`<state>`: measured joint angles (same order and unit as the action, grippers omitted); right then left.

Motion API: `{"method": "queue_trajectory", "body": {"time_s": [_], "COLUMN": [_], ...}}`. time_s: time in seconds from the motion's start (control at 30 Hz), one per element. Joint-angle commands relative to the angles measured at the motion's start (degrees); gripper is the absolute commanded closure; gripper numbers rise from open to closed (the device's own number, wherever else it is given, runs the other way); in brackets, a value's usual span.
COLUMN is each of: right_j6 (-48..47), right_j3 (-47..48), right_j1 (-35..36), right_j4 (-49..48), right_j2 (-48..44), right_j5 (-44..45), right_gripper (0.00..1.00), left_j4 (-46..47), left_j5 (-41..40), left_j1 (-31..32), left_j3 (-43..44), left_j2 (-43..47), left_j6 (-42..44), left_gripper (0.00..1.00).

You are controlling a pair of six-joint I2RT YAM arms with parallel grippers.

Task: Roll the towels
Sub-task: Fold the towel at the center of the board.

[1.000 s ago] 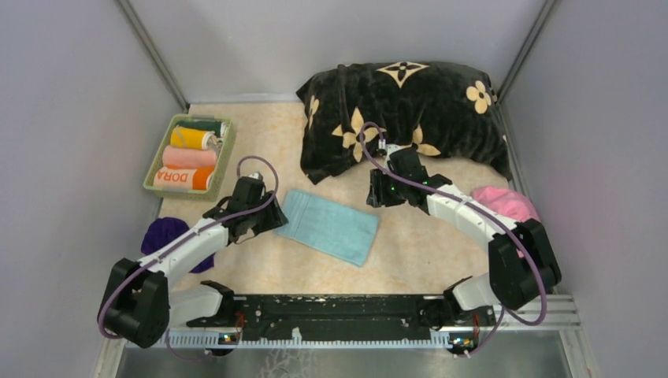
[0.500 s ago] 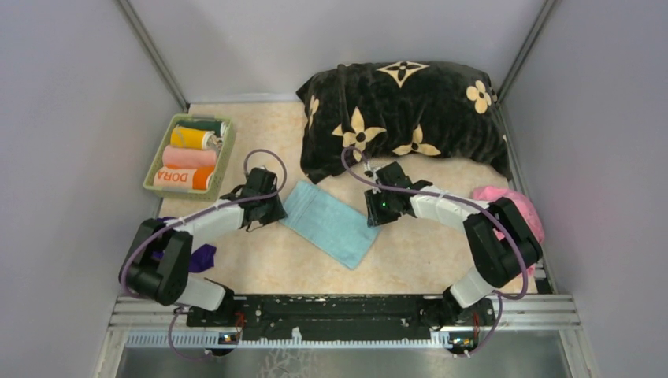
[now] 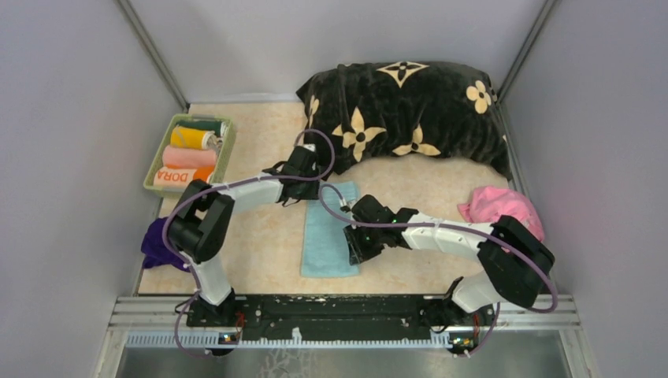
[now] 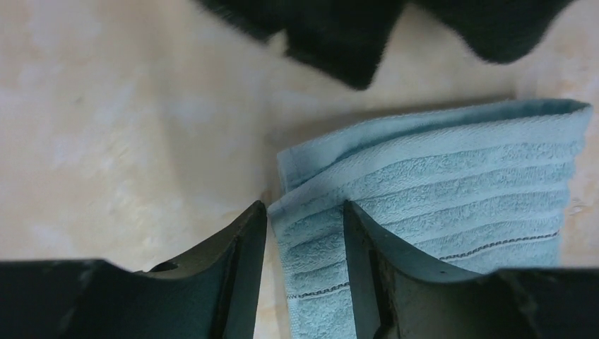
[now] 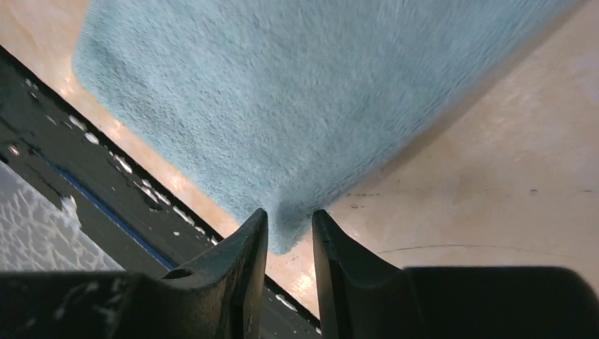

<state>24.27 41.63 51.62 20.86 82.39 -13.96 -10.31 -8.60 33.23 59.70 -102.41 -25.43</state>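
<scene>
Blue terry, folded flat: the light blue towel point(image 3: 327, 236) lies on the counter point(image 3: 252, 244), its long side running away from the arm bases. At its far left corner the left pincer point(image 4: 304, 212) is partly open, with the folded edge loose between its fingers. At its near right corner the right pincer point(image 5: 289, 220) is likewise partly open, not yet gripping the terry. Beyond the towel sits the black cushion point(image 3: 410, 118). Far to its left a green basket point(image 3: 160, 150) holds rolled towels point(image 3: 189, 157). A pink towel point(image 3: 500, 205) lies crumpled to its right, and a dark purple towel point(image 3: 154, 244) to its left.
</scene>
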Motion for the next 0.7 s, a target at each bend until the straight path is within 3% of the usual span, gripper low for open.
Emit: {"method": "queue_trajectory", "body": {"time_s": [0.0, 0.1, 0.2, 0.33, 0.67], "right_j6": [2.68, 2.17, 0.81, -3.32, -8.05], "right_j3": [1.07, 1.32, 1.11, 2.57, 14.85], "right_j1": [-0.27, -1.72, -6.06, -8.63, -8.64], "right_j4": [0.38, 2.71, 0.6, -5.68, -16.25], "right_j2": [-6.83, -10.13, -13.36, -13.82, 5.59], "right_j5": [7.31, 14.24, 13.54, 11.19, 6.42], "right_gripper": [0.68, 0.63, 0.62, 0.57, 0.57], "left_j4": [5.06, 10.76, 16.22, 16.64, 10.25], "left_j5": [1.98, 1.78, 2.67, 4.08, 7.98], "left_j1": [2.61, 2.8, 2.64, 0.49, -10.23], "left_j3": [5.13, 6.06, 5.47, 3.28, -13.55], "left_j2": [-4.37, -4.17, -2.3, 1.93, 20.85], "left_j6": [8.17, 9.66, 9.23, 5.38, -2.63], "left_gripper": [0.46, 0.4, 0.35, 0.31, 0.28]}}
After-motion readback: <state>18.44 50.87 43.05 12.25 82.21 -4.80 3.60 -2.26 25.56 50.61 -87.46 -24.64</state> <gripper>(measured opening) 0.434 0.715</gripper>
